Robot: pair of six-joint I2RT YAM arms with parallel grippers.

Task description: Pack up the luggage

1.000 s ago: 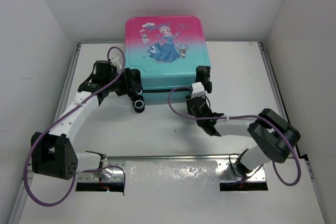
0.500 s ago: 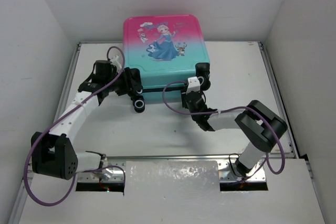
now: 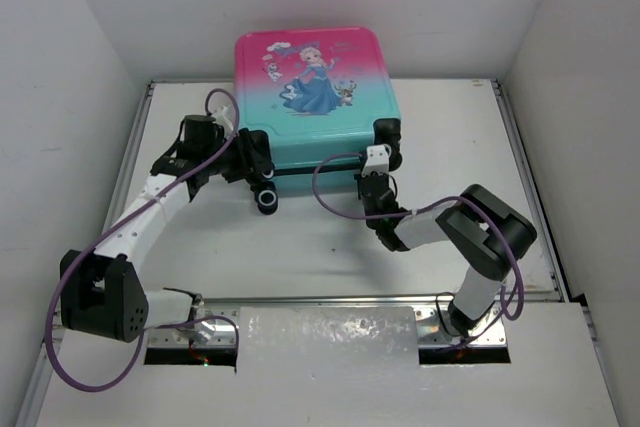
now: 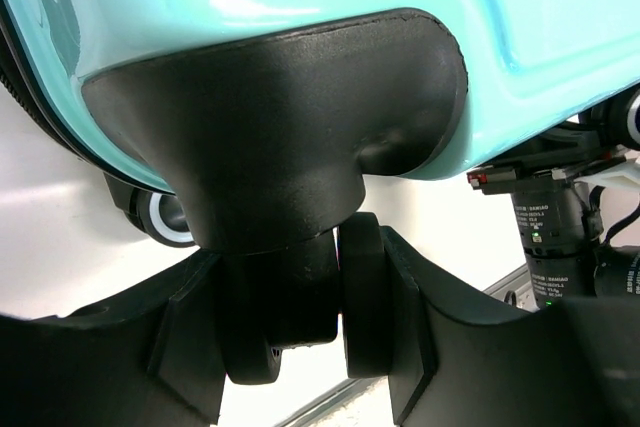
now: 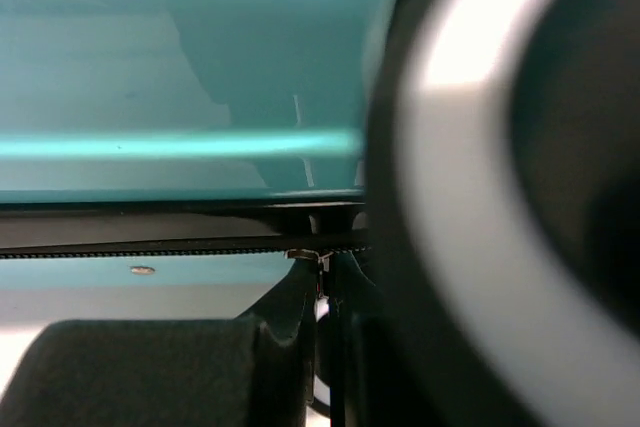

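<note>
No text can be read. The white print on the motor label (image 4: pixel 541 219) at right and the script on the luggage (image 3: pixel 312 97) lid are both too small.

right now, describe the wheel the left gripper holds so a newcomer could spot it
Find the luggage, the pink-to-teal case lying flat, and go to its near-left corner. The wheel hangs under a black housing, clamped in the left gripper. It is black with a white ring, like its neighbour.

You see the whole surface (image 3: pixel 300 247) from overhead at its near side, looking down. Both wrist cameras sit very close to the luggage (image 3: pixel 318 133), facing its teal near edge, which the top view shares.
</note>
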